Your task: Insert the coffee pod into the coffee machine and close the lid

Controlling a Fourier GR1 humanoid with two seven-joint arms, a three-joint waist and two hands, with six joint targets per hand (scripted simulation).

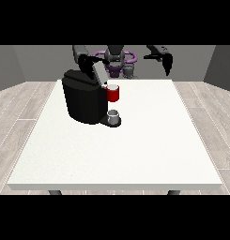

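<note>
Hand at the view's left (84, 60), fingers unclear, sits at eleven o'clock from the raised lid (98, 71), nearer than the other hand (167, 61).

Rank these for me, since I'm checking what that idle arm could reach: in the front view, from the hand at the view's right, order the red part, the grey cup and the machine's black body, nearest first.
From the hand at the view's right:
1. Red part, on the machine's front, nearest.
2. Grey cup, below the red part.
3. Black body, farthest towards the view's left.
</note>
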